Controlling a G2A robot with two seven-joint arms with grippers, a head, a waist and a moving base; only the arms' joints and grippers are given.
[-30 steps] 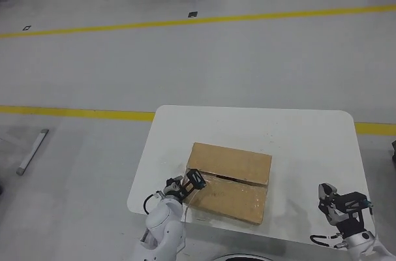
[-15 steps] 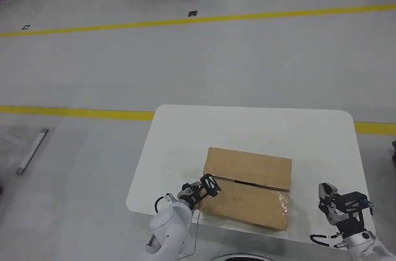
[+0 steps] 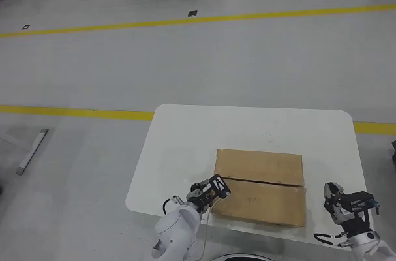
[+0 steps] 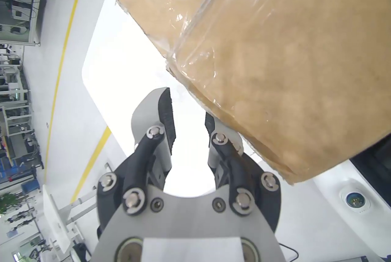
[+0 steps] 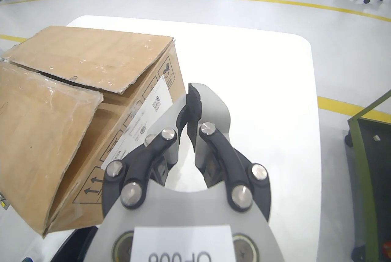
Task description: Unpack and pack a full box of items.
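One white surface [image 3: 184,143] carries one brown cardboard box [image 3: 259,186], the only container here. More bare surface lies to the box's left and beyond it than on its near side and right. The box lies flat and is closed on top by two flaps, a far flap [image 3: 259,166] and a near flap [image 3: 263,203]. They meet along a dark seam that runs the length of the box and gapes a little at the right end. The flaps hide whatever is inside. Clear tape [image 4: 220,0] is stuck wrinkled over the near flap and the seam. There are two grippers, each with two fingers. The left gripper [image 4: 187,108] sits at the box's near left corner, its fingers apart with nothing between them. One finger [image 4: 166,110] stands clear of the box and the other is tucked against the box's lower edge. The right gripper [image 5: 190,104] sits just beside the box's right end, not touching it, with its fingers pressed together on nothing. One white label [image 5: 143,122] is stuck on that right end wall, beside printed arrow marks.
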